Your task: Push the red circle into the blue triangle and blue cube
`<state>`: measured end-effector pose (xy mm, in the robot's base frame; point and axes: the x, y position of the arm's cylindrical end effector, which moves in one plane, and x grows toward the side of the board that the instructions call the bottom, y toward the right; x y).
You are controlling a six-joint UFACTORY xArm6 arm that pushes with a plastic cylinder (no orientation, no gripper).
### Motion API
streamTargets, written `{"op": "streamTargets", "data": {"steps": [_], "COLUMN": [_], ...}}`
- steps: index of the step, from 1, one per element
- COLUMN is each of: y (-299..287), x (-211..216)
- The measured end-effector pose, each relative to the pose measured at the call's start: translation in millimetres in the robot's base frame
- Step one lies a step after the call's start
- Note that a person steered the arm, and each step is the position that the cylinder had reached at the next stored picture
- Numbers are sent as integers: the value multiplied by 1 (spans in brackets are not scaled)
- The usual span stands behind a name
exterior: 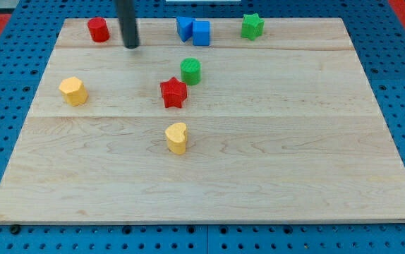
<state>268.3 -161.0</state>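
The red circle (pixel 98 29) stands near the board's top left corner. The blue triangle (pixel 184 27) and the blue cube (pixel 201 32) touch each other at the top middle, the triangle on the left. My tip (pixel 131 46) is just right of and a little below the red circle, with a small gap between them. It lies between the red circle and the blue pair, well left of the blue triangle.
A green star (pixel 252 26) sits at the top right. A green circle (pixel 190 70) and a red star (pixel 173 92) stand close together mid-board. A yellow hexagon (pixel 73 91) is at the left, a yellow heart (pixel 177 137) below centre. The wooden board (pixel 294 162) ends on all sides.
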Motion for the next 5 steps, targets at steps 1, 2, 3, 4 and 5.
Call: {"op": "streamTargets", "data": {"steps": [1,2,3,4,5], "y": [-78,-135,-141,-92,-27], "x": [0,-13,-35,-37,-39]}}
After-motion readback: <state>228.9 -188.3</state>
